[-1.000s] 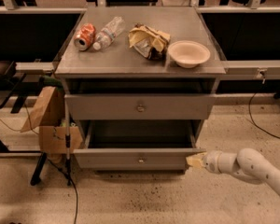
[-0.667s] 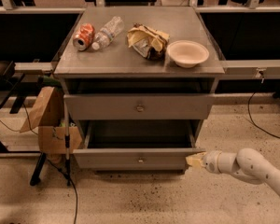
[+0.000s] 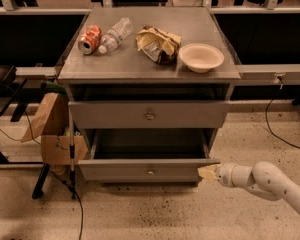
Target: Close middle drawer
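Nothing has shifted: the gripper (image 3: pixel 206 173) stays at the right front corner of the pulled-out middle drawer (image 3: pixel 140 170); its grip state cannot be told. Pushing that corner could skew and jam it.

Up and left of the low gripper (image 3: pixel 208 173), the cabinet top (image 3: pixel 140 66) carries a can (image 3: pixel 89 38), bottle (image 3: pixel 115 34), crumpled bag (image 3: pixel 157 44) and bowl (image 3: pixel 201 57) (the nearest to it).

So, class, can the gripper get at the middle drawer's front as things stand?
Probably yes. The gripper sits at the right end of the open middle drawer, against its front panel, low beside the cabinet, and nothing shows between the two.
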Robot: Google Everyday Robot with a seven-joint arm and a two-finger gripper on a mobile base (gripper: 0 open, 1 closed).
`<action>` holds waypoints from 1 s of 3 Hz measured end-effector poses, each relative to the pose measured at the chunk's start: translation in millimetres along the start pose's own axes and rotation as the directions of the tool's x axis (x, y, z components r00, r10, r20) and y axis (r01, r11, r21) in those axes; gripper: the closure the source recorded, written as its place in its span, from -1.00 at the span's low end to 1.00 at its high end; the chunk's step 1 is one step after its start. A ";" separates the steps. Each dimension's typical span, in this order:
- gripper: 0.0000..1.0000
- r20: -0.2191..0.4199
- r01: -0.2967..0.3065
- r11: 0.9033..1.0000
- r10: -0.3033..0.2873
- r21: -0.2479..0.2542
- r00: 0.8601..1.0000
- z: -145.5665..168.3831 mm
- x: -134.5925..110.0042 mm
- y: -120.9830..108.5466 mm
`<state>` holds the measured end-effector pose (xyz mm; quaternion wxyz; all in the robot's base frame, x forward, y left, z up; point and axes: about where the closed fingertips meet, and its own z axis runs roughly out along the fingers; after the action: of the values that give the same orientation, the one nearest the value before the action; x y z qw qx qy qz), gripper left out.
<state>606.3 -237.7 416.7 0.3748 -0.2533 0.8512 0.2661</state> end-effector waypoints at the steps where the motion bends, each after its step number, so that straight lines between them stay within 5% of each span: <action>1: 1.00 0.095 -0.126 0.992 0.124 0.017 0.988 18.5 1.4 14.4; 2: 1.00 0.172 -0.231 0.972 0.219 0.050 0.960 18.9 12.4 28.4; 3: 1.00 0.172 -0.231 0.972 0.219 0.050 0.960 19.1 12.2 28.6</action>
<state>590.6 -207.4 403.7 0.4199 -0.1188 0.8493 0.2972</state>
